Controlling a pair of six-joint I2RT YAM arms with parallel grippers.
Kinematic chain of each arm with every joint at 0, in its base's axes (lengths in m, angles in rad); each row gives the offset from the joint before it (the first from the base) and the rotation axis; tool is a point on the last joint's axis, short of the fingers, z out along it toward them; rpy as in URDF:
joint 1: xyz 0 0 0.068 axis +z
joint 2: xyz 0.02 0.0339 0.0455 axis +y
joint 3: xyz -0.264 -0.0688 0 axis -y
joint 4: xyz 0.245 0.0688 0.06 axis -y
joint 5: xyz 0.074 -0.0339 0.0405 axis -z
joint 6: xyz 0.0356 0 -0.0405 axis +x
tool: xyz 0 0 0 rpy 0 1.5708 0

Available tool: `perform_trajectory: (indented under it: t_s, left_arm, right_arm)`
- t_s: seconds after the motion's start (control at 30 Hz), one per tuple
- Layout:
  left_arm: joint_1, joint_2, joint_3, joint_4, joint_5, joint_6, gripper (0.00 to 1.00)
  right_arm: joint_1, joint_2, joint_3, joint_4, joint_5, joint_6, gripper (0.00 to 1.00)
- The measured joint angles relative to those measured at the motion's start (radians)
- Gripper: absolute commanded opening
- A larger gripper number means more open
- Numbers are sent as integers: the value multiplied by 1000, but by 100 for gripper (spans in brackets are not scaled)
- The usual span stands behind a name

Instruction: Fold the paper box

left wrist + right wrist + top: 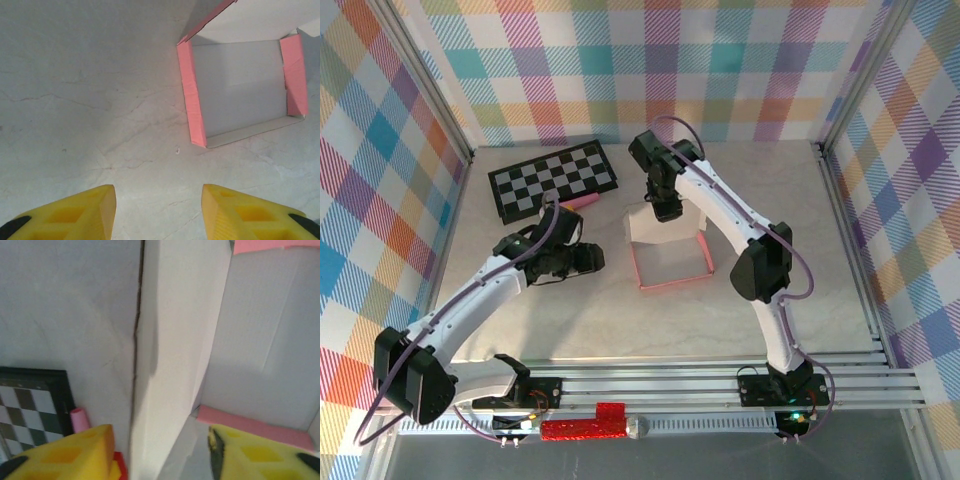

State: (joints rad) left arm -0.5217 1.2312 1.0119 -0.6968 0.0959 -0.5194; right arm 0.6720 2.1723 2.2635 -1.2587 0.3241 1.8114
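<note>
Lid-fold step: right gripper [161,442] straddles the upright white card flap [170,340] of the salmon-pink paper box [192,95]

Right jaws moderately parted, yellow fingers either side of the flap with a gap on both sides, nothing pinched. left gripper [157,200] also mid-open and empty, over the pale marbled table [75,100] just short of the box. Box sits mid-table, three low pink walls up, black-and-white checkerboard [25,410] behind-left. Next, my read: tip the flap forward over the tray while the left steadies a wall
</note>
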Motion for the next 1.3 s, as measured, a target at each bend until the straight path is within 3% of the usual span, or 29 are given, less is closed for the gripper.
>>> perform_trajectory:
  t_s: [0.17, 0.27, 0.43, 0.6, 0.83, 1.3]
  left_arm:
    - [0, 92, 31, 23, -2, 47, 50]
    - [0, 156, 97, 24, -3, 91, 50]
    - [0, 249, 226, 27, -4, 173, 53]
    - [0, 323, 318, 22, -13, 229, 54]
    - [0, 396, 375, 14, -30, 271, 54]
    - [0, 481, 433, -11, -38, 289, 52]
  right_arm:
    - [-13, -121, -123, 107, 57, -315, 68]
    - [-49, -283, -257, 248, 39, -657, 70]
    - [-269, -566, -512, 407, -240, -1218, 69]
    - [-467, -656, -695, 431, -407, -1527, 71]
    - [-491, -609, -797, 435, -515, -1730, 67]
    - [-489, -479, -811, 476, -550, -1862, 63]
